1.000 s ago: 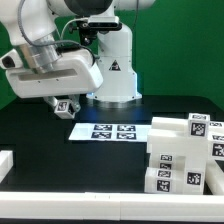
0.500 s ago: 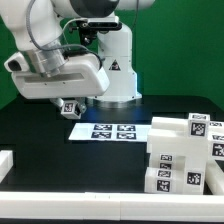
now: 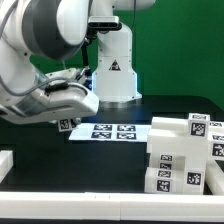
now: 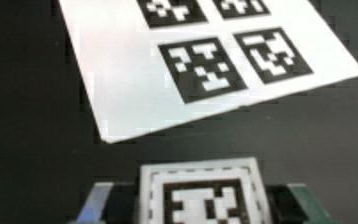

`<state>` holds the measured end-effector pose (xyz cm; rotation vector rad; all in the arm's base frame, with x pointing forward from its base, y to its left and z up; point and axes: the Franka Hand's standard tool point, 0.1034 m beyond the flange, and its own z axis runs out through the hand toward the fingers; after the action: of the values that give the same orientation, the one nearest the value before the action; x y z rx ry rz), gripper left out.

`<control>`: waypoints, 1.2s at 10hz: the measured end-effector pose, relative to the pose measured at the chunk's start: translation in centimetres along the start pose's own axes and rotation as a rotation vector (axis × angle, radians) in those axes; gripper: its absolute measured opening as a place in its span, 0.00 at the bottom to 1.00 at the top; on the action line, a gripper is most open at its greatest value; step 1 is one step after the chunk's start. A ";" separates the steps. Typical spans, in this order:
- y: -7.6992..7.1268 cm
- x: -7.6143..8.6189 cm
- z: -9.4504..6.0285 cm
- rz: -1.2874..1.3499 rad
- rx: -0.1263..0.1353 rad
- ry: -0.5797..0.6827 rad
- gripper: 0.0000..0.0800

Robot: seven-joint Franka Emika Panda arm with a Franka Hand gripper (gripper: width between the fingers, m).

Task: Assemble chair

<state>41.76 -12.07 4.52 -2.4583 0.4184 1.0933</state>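
My fingers (image 4: 201, 205) grip a small white chair part (image 4: 201, 196), and the other chair parts (image 3: 180, 155) wait near the surface's far corner.

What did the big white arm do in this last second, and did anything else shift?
The arm swung down, tilting over. Its fingers kept hold of a small white tagged piece, now low beside the marker board. The board and the stack of white chair parts stayed put.
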 end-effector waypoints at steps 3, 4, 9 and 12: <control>0.0 0.9 0.8 0.042 -0.018 -0.067 0.35; 0.0 1.8 1.5 0.059 -0.045 -0.083 0.35; -0.3 3.6 1.9 0.035 -0.137 -0.001 0.35; -0.1 3.6 1.9 0.037 -0.133 -0.002 0.43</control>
<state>42.95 -11.41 0.67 -2.5744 0.4044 1.1735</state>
